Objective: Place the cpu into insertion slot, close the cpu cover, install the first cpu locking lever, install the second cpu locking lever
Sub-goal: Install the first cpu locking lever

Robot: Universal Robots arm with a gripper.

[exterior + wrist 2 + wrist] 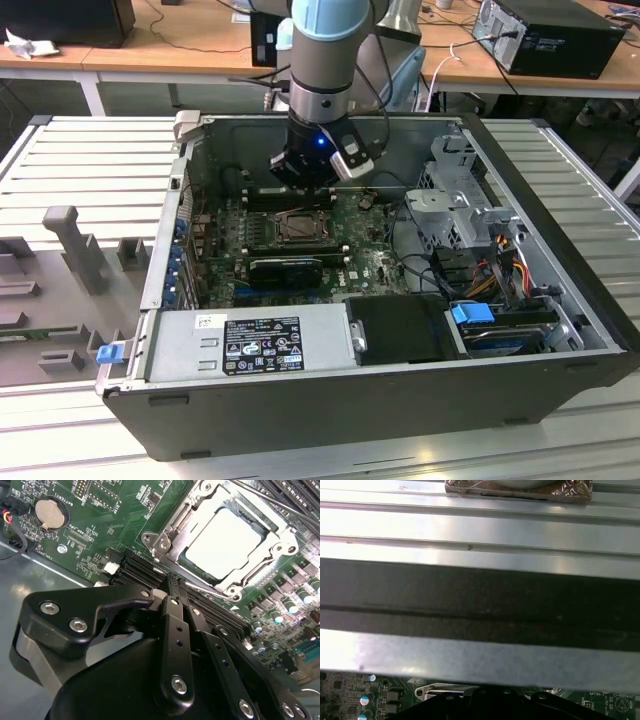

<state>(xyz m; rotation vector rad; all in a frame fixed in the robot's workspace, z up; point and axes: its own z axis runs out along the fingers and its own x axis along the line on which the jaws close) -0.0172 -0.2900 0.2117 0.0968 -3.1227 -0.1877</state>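
Chip [224, 544]: I see it seated in the socket [172, 530], cover [280, 537] down around it.
Gripper [172, 596]: jaws together, holding nothing, just beside the socket edge.
Room: case wall [480, 605] near.
Levers: I cannot tell them.

We see the arm [322, 60] hanging straight down, its wrist vertical and a blue light lit on the wrist's lower section. At its end sits the black gripper [176, 597], also visible in the exterior view [305, 170]. In the second wrist view its two fingers [172, 630] lie pressed together, no gap between them, nothing held.
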